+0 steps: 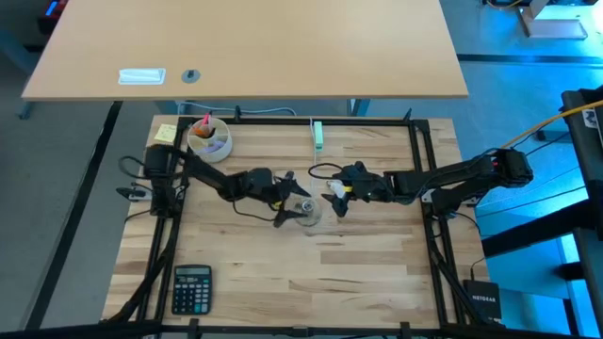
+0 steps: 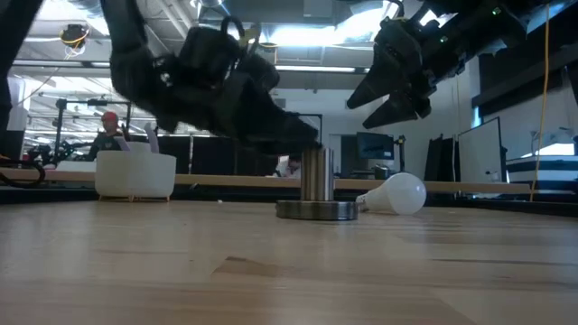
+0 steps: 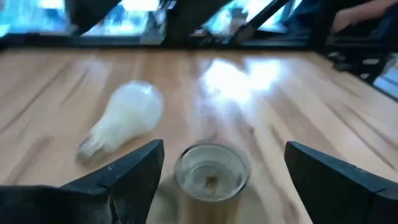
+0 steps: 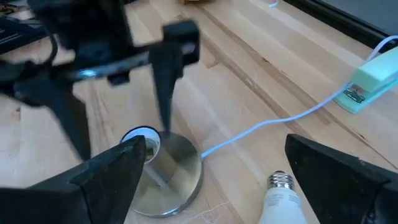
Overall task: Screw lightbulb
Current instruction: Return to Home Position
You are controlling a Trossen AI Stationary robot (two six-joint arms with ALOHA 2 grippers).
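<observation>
The white lightbulb (image 2: 396,194) lies on its side on the wooden table, just right of the round metal socket base (image 2: 316,191), with its silvery screw end (image 4: 281,181) toward the left. The socket (image 3: 211,171) stands upright, its open top empty. My left gripper (image 3: 224,152) hovers open just above the socket, its fingers spread to either side and touching nothing. My right gripper (image 4: 214,146) is open too, raised above the bulb (image 3: 124,118) near the table's middle (image 1: 336,198).
A thin cord (image 4: 261,124) runs from the socket to a pale green plug block (image 1: 318,135) at the far edge. A white bowl with utensils (image 1: 209,139) and a yellow note (image 1: 167,133) sit at the far left. A calculator (image 1: 191,287) lies near left.
</observation>
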